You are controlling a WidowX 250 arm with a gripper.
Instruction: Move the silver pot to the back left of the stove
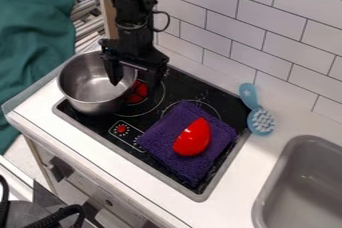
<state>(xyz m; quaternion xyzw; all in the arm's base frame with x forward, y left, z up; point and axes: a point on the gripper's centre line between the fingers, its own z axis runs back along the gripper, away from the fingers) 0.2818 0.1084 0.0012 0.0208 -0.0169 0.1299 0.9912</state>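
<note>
nearest, between 7 and 8 o'clock from the stove, lie black cables (pixel 57 217); at 4 o'clock from it a grey sink (pixel 300 189) is set into the white tabletop (pixel 237 199); on the stove (pixel 184 84), a little toward 4 o'clock from its middle, a purple cloth (pixel 157 139) bears a smooth red object (pixel 193 137); a pale blue brush (pixel 260 121) lies just beside the stove, between 2 and 3 o'clock, bristles up; farther back, between 10 and 11 o'clock, is the silver pot (pixel 87 89), its round body reaching past the stove's edge; the tool (pixel 134 84) hangs at the pot's 2 o'clock side, released, one finger inside the pot and the other outside; behind, toward 1 o'clock, stands a white tiled wall (pixel 254 27)
</note>
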